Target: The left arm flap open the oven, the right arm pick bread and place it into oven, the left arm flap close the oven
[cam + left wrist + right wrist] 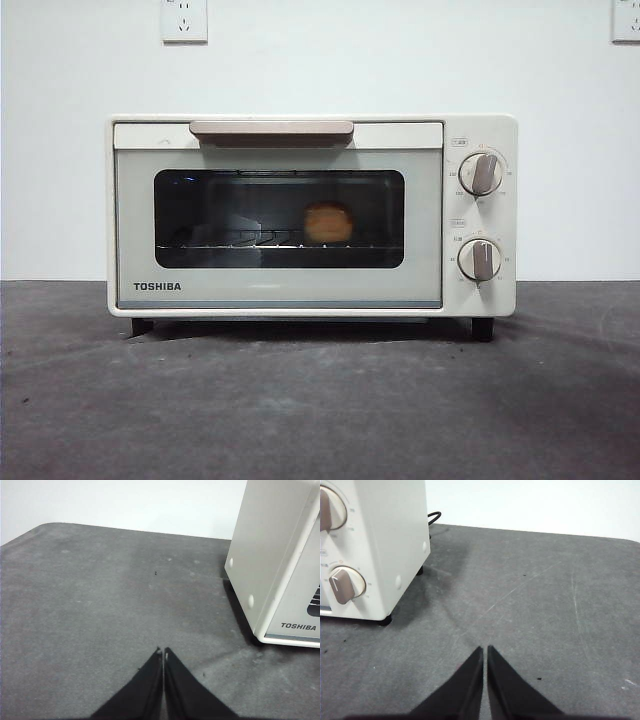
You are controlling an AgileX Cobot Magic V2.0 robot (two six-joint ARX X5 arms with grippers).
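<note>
Both grippers, left (163, 651) & right (485, 648), sitting pinched together, empty, beside TOSHIBA oven (480, 130); only front cam showing bun (328, 223) on rack inside, door closed.

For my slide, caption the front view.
TOSHIBA toaster oven with door shut, bread bun on the wire rack behind the glass.

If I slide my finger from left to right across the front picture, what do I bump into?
Left wall socket → TOSHIBA logo → bread on the rack behind the oven window → two knobs → right wall socket.
</note>
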